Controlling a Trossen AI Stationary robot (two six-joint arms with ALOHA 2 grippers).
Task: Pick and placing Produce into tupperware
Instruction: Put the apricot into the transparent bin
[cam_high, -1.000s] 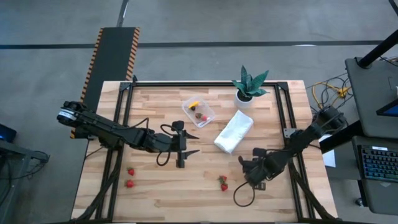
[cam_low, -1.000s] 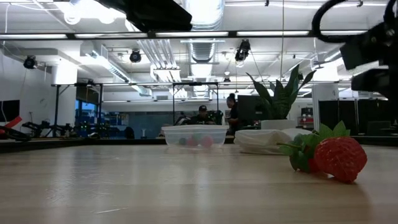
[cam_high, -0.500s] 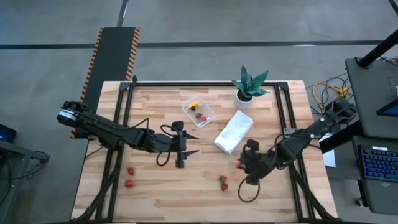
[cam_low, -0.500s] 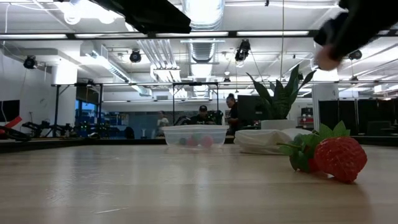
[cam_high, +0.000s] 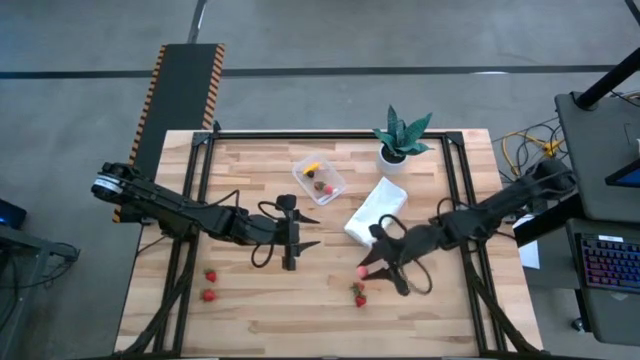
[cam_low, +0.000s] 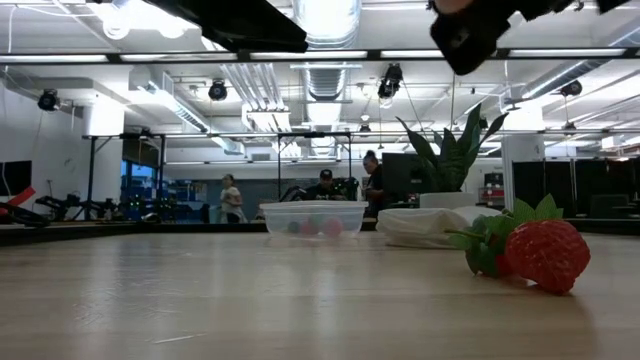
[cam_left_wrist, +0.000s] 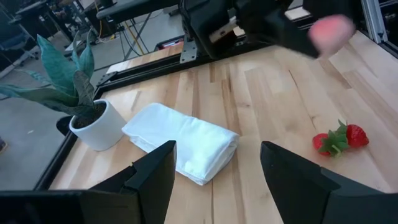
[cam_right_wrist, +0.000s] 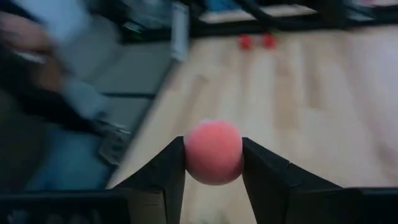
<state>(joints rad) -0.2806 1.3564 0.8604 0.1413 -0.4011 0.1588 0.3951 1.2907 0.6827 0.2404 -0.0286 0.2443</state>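
Right gripper (cam_high: 366, 271) clenched on pink fruit (cam_right_wrist: 213, 152), raised for carrying to tupperware (cam_high: 319, 179); left gripper (cam_high: 300, 232) released, idle mid-tabletop.

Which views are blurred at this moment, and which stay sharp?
Right wrist view: the background is motion-smeared, while the pink ball gripped in the right hand stays fairly crisp. Left wrist view: that ball is a soft blur, but the white cloth is sharp. Low view: the strawberry is sharp, the arm overhead smeared. High view: sharp overall.
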